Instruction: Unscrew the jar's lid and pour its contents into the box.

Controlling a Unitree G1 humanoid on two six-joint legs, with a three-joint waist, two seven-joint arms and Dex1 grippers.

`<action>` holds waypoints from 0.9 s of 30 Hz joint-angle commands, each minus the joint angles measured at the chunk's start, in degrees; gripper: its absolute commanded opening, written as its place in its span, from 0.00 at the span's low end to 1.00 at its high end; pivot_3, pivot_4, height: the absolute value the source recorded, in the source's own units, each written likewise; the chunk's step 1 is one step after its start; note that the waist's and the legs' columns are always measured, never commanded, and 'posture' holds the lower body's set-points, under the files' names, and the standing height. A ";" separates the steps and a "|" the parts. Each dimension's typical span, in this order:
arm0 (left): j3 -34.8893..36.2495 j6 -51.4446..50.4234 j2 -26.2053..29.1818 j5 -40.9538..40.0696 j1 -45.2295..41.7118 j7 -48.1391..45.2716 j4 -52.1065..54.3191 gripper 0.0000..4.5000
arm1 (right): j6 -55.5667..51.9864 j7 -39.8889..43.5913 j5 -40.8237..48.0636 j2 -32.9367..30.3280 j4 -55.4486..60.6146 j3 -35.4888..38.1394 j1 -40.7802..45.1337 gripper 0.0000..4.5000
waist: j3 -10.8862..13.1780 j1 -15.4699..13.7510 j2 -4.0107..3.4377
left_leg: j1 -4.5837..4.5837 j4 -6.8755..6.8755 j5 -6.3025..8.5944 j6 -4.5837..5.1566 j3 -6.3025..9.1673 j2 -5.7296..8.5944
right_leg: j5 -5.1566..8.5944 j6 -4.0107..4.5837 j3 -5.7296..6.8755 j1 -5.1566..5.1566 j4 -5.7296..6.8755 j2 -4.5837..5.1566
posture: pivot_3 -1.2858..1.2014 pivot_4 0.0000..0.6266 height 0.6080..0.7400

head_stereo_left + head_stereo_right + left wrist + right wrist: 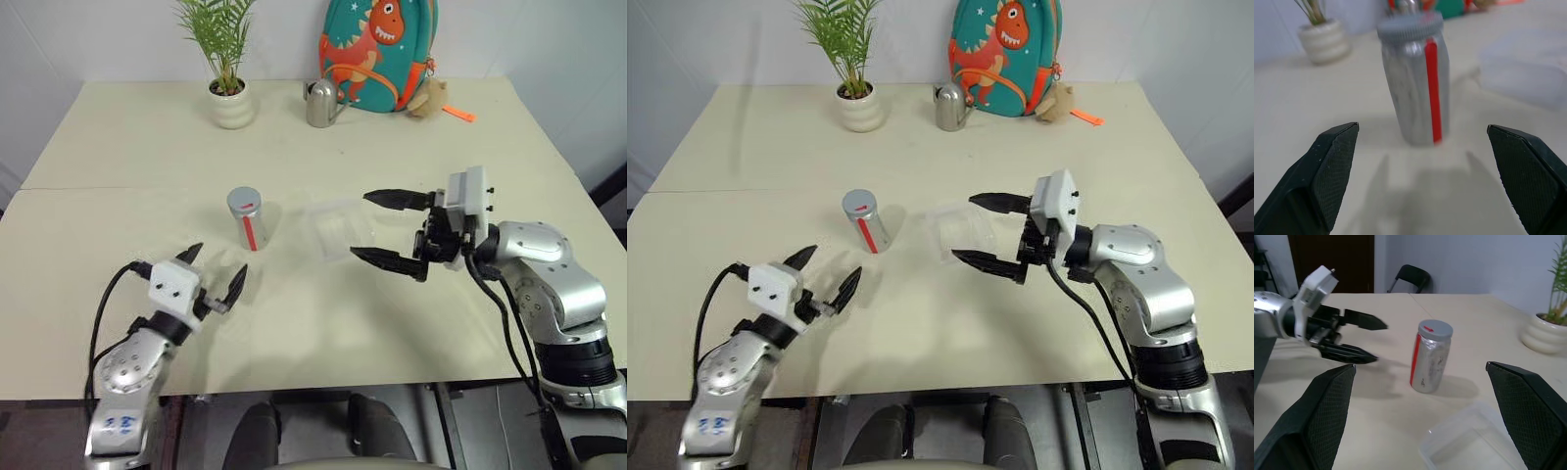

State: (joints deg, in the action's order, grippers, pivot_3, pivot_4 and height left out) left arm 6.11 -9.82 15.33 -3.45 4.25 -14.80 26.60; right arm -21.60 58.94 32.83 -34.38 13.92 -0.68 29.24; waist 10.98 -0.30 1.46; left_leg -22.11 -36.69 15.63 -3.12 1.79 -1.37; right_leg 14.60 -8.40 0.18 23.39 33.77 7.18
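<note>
With both sets of jaws spread and empty, the left gripper (217,276) should first clamp the upright jar (249,219) low, leaving its lid (243,200) clear for the right gripper (390,228).

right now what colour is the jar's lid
Grey, clearest in the left wrist view: lid on the jar.

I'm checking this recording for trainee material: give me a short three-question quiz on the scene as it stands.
1. True or false: the lid is on the jar.
2. The box lies nearest which pincer? A) the left pincer B) the right pincer
3. What stands beside the potted plant at the table's far edge?

Key:
1. True; the jar stands upright and capped.
2. B; the open right pincer hovers beside the box, and the open left pincer faces the jar without touching it.
3. A metal watering can.
</note>
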 commanded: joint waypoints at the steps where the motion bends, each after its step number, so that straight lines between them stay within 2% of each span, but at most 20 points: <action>1: -3.02 1.22 -3.21 3.46 -3.33 4.58 -1.54 0.99 | -1.44 -0.37 1.08 0.17 3.21 -0.25 1.24 1.00 | 0.00 0.09 0.00 | 0.00 -0.02 0.00 0.00 0.00 0.00 | 0.00 0.01 0.00 0.00 0.00 0.00 | 0.52 0.24 1.00; 12: -7.09 0.85 -9.39 13.24 -9.21 15.89 -9.61 0.99 | -5.38 0.56 1.93 -2.76 7.83 -0.10 -0.42 1.00 | 0.00 0.13 -0.01 | -0.07 -0.23 0.05 0.04 0.02 0.00 | -0.01 0.00 0.00 0.00 0.02 -0.03 | 0.52 0.24 1.00; 17: -8.05 2.36 -11.06 13.55 -12.91 17.31 -14.58 0.99 | -6.91 -0.90 2.44 -2.48 10.22 0.21 -1.11 1.00 | 0.00 -0.16 0.00 | -0.09 -0.31 0.05 0.03 0.02 0.00 | -0.02 0.00 0.00 -0.01 0.02 -0.03 | 0.52 0.24 1.00; 27: -5.98 7.02 -10.56 13.49 -21.24 20.54 -25.54 0.99 | -8.50 -3.40 3.46 -2.32 12.98 0.66 -2.70 1.00 | 0.00 -1.09 0.00 | -0.14 -0.32 0.07 0.01 0.01 0.00 | -0.05 -0.05 0.01 0.00 -0.03 -0.04 | 0.52 0.24 1.00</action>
State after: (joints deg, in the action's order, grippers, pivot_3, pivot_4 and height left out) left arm -0.14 -4.67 4.70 9.98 -16.24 5.11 1.16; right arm -30.21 56.03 35.19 -36.37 24.68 -1.75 26.46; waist 10.98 -1.38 1.45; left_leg -22.24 -37.02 15.71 -3.12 1.79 -1.37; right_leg 14.54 -8.46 0.19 23.39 33.73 7.14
